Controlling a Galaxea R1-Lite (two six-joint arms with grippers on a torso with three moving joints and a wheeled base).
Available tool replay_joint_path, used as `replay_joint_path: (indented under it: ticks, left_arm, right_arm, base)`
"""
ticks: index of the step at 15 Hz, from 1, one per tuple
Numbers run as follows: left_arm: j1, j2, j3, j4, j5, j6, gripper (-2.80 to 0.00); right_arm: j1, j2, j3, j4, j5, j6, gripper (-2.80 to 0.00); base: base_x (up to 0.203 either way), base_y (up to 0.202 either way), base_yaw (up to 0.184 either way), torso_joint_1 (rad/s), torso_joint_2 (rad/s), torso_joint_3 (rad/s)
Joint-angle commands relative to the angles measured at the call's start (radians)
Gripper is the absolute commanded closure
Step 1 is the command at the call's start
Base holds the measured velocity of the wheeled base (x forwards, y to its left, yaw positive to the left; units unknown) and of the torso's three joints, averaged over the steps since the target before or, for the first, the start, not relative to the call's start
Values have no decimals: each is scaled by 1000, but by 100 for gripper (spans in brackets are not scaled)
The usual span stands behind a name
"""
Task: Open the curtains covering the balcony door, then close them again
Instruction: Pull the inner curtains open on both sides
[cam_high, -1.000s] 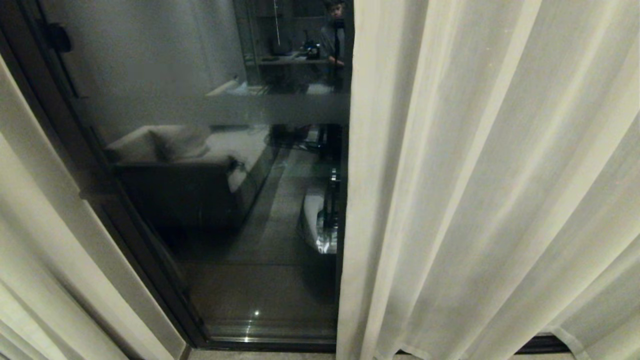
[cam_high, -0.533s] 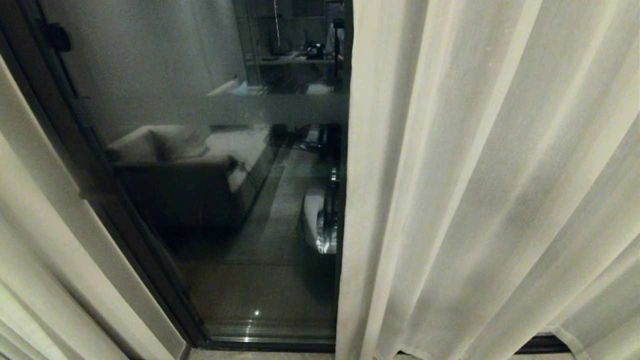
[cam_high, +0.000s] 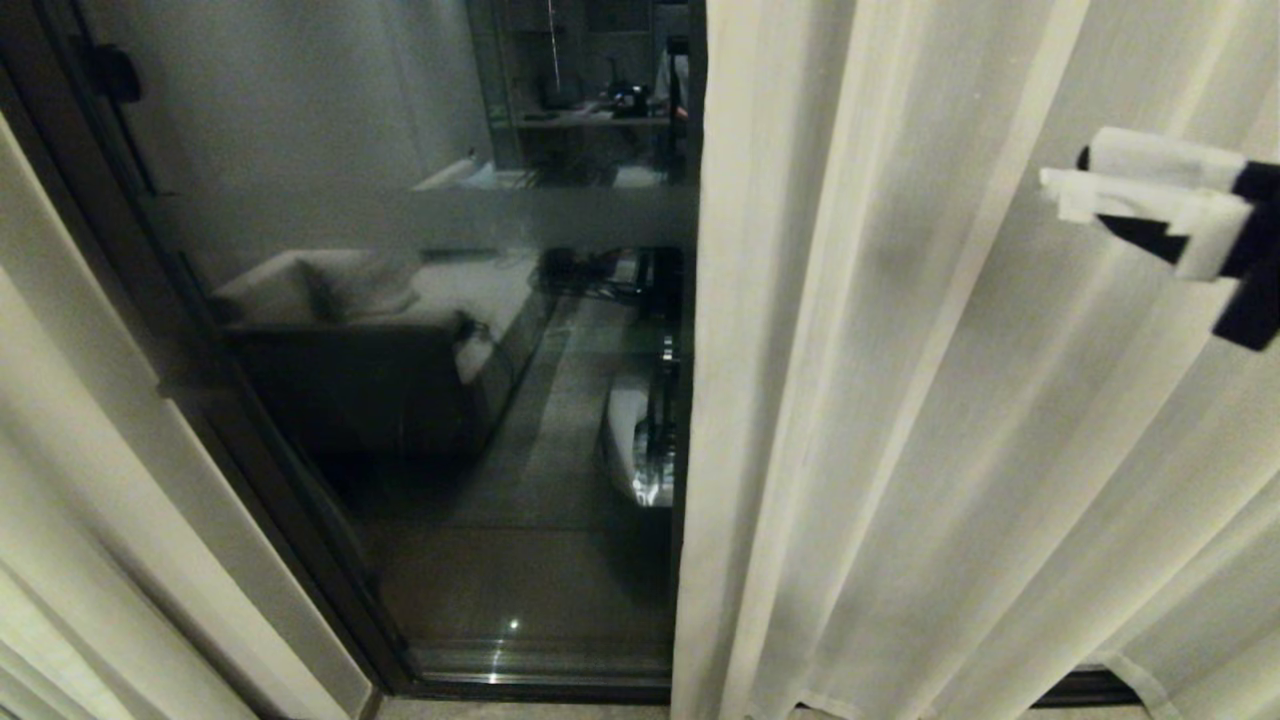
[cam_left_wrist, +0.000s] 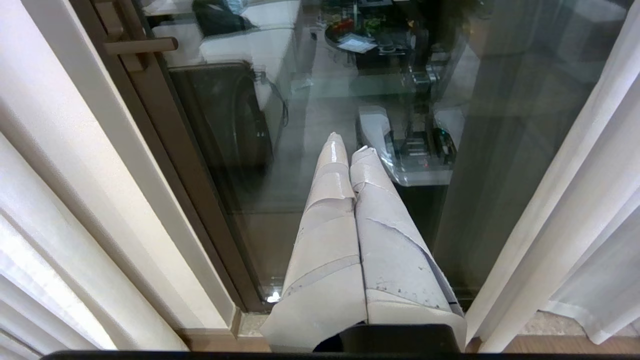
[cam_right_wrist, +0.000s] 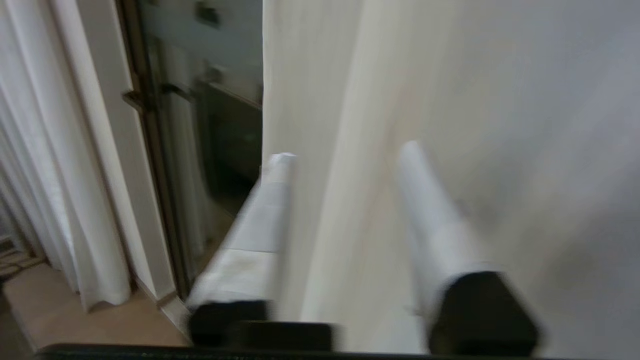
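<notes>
- Right gripper (cam_high: 1075, 180) is raised at the head view's right edge, fingers (cam_right_wrist: 272, 200) spread with nothing between them, in front of the curtains (cam_high: 950, 400).
- It was out of frame a second ago.
- Left gripper (cam_left_wrist: 348, 149), seen only in the left wrist view, is clenched and empty, pointing at the uncovered balcony door (cam_high: 420, 350).

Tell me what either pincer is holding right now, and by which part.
Nothing. The right pincer stands open in front of the curtain, gripping no fold; the left pincer is shut on nothing.
</notes>
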Motion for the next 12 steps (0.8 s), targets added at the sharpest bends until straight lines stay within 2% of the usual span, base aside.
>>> replay_joint_path:
  ticks: [1, 9, 11, 12]
  left_arm:
    - [0, -1, 0, 0, 1, 0, 0]
    - [0, -1, 0, 0, 1, 0, 0]
    - [0, -1, 0, 0, -1, 0, 0]
    - [0, -1, 0, 0, 1, 0, 0]
  right_arm:
    - [27, 208, -108, -10, 8, 3, -280]
    - [34, 509, -349, 2, 6, 5, -280]
    - [34, 573, -411, 2, -14, 3, -280]
    - [34, 608, -443, -1, -49, 2, -280]
  base:
    - [0, 0, 0, 0, 0, 0]
    - [0, 0, 0, 0, 0, 0]
    - [0, 0, 0, 0, 0, 0]
    - [0, 0, 0, 0, 0, 0]
